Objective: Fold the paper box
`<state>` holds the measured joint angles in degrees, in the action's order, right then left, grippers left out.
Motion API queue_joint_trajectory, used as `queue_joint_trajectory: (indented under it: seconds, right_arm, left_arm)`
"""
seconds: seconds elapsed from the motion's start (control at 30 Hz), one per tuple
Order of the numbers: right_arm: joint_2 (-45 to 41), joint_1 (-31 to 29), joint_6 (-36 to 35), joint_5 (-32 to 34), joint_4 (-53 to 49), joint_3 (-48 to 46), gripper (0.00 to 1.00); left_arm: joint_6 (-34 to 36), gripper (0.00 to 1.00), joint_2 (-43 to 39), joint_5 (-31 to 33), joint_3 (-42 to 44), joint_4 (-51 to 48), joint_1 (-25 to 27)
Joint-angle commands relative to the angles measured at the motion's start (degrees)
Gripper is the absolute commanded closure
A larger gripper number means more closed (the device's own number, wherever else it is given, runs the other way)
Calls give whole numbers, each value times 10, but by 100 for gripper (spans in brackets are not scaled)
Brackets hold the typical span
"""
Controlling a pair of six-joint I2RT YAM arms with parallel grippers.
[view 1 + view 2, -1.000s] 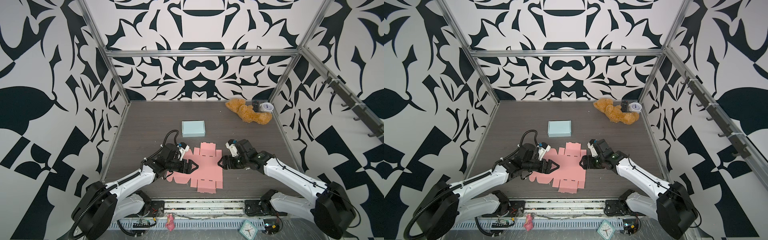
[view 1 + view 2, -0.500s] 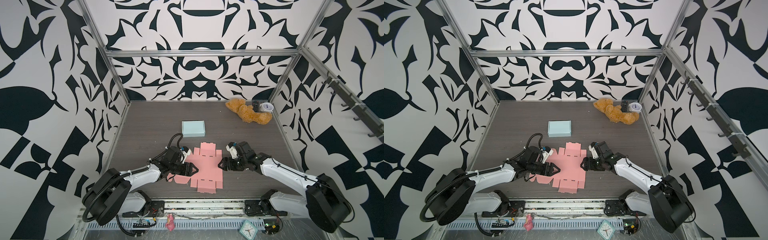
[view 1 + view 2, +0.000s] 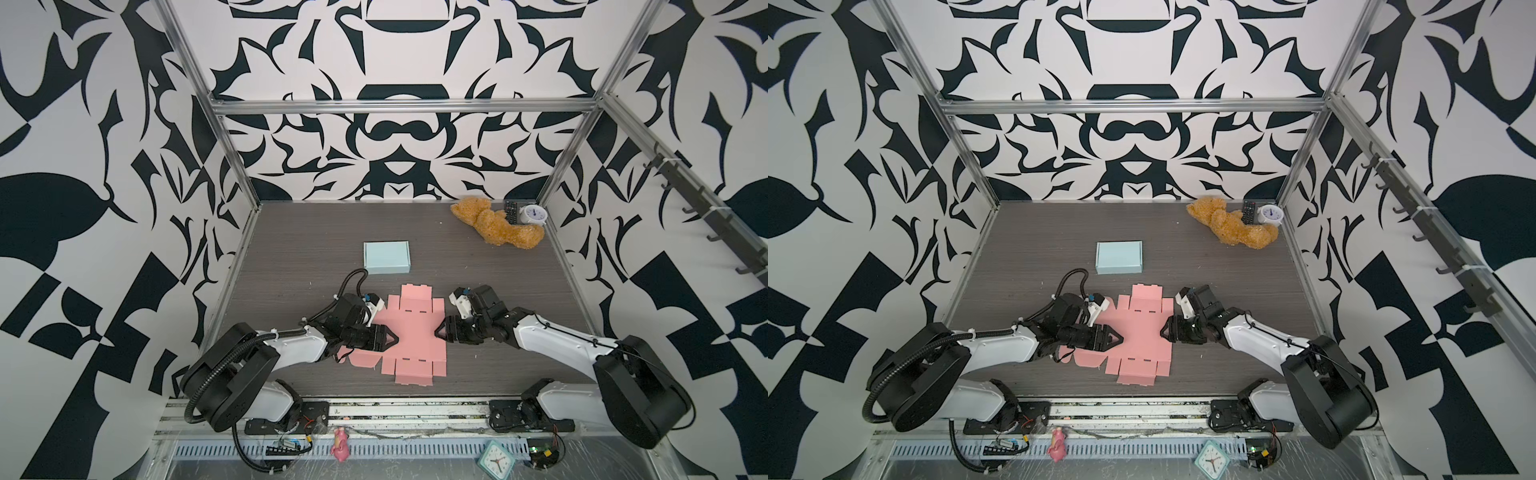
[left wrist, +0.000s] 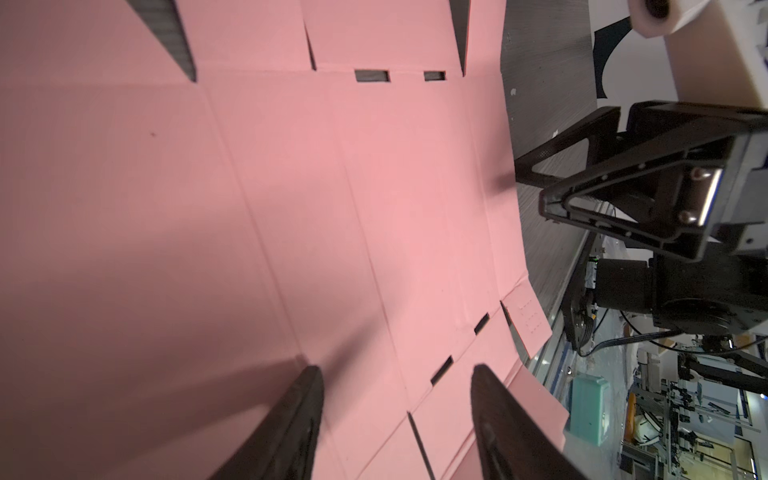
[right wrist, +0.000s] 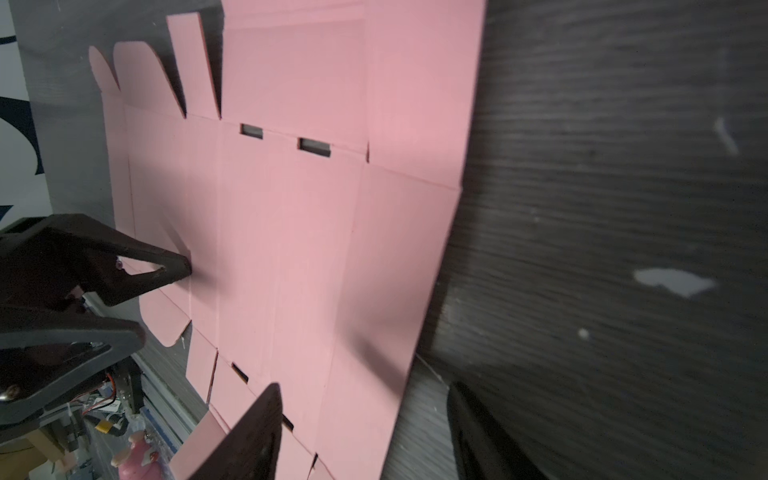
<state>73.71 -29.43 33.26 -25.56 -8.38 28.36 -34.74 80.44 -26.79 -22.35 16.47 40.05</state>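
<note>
**1. Task status.** We are finding the paper box point(image 3: 415, 332) as a flat pink blank, lying on the desk point(image 3: 291, 249) near its front edge, between the two arms. Its creases, slots and tabs are showing in both wrist views, and no wall or flap is standing up as far as we are able to tell. We are judging the task to be at its start: every fold, and the tucking of the tabs into the slots, is left to do. A light blue box point(image 3: 386, 257), already folded, is sitting well behind the blank.

**2. Left arm.** The arm is reaching low across the desk, forearm close to level, and is pointing the left gripper point(image 3: 395, 338) inward over the left-middle panel. In the left wrist view its fingers are standing partly apart with bare pink card between them; it is gripping nothing. We cannot tell whether the tips are touching the card.

**3. Right arm.** The arm is mirroring that pose from the other side. The right gripper point(image 3: 437, 333) is meeting the blank's right edge, jaws partly apart: in the right wrist view one finger is lying over the card and the other over bare desk. It is holding nothing either.
</note>
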Motion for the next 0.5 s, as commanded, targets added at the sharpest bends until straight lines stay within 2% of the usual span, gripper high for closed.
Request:
queue_joint_trajectory:
  seconds: [0.0,0.47]
  right_arm:
    - [5,1,12,-18,29,-8,36]
    - [12,2,48,-45,84,-17,46]
  left_arm:
    - [-7,40,15,10,14,-11,4]
    - [-15,42,35,10,11,7,14]
